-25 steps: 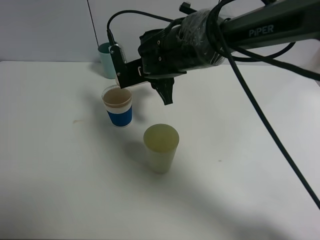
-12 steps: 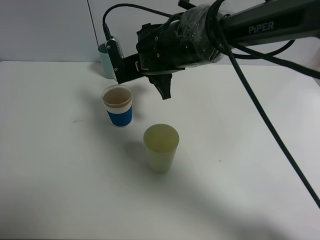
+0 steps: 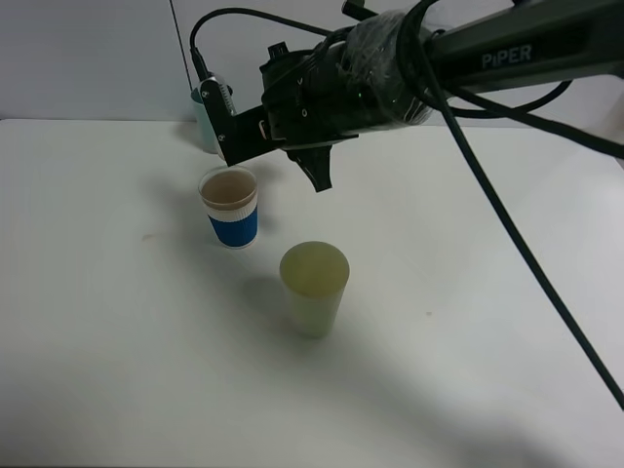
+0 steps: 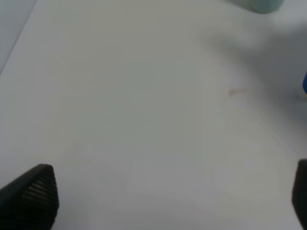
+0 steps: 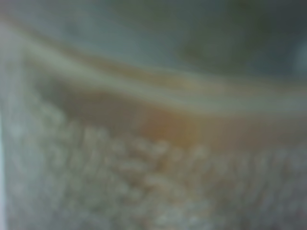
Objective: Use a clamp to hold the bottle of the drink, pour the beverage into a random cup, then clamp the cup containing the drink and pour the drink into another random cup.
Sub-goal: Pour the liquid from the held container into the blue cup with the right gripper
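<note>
The right pincer [image 3: 222, 125] was closed tight and hung just above and behind the blue-and-white cup [image 3: 230, 208], which stood on the tabletop [image 3: 117, 341] holding brown drink [image 3: 228, 190]. The left pincer [image 4: 163, 201] was spread wide.

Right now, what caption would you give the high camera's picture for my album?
A black robot arm above a blue-and-white cup of brown drink, teal cup behind, pale green cup in front.
</note>
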Robot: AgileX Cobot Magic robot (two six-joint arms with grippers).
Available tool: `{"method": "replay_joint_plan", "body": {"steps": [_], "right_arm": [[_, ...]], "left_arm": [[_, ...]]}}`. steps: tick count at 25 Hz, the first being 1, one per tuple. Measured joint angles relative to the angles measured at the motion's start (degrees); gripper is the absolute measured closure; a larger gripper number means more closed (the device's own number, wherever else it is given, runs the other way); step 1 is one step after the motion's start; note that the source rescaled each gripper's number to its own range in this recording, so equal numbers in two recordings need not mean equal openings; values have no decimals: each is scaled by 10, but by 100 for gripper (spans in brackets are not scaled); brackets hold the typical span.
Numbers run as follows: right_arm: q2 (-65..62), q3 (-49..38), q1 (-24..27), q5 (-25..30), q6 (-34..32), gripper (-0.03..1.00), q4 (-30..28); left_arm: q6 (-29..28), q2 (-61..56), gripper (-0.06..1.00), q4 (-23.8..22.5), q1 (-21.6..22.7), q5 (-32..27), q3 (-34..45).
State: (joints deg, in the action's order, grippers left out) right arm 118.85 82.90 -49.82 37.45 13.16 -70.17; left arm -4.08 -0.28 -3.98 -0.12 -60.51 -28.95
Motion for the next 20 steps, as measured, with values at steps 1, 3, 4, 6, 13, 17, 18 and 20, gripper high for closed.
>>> {"method": "replay_joint_plan", "body": {"steps": [1, 3, 4, 6, 13, 17, 18, 20], "right_arm": [[0, 0, -3, 0, 0, 95, -1], [0, 0, -6, 0, 0, 95, -10], [0, 0, -7, 0, 0, 95, -11], [0, 0, -8, 0, 0, 95, -12], [0, 0, -8, 6, 0, 95, -14], [0, 0, -8, 10, 0, 95, -27], [0, 0, -8, 10, 0, 95, -28], [0, 0, -8, 10, 0, 95, -32]], "left_arm": [[0, 0, -5, 0, 0, 0, 0], [0, 0, -5, 0, 0, 0, 0], [0, 0, -5, 0, 0, 0, 0], [0, 0, -5, 0, 0, 0, 0], [0, 0, -5, 0, 0, 0, 0], [0, 0, -5, 0, 0, 0, 0], [0, 0, -5, 0, 0, 0, 0], [0, 0, -5, 0, 0, 0, 0]]}}
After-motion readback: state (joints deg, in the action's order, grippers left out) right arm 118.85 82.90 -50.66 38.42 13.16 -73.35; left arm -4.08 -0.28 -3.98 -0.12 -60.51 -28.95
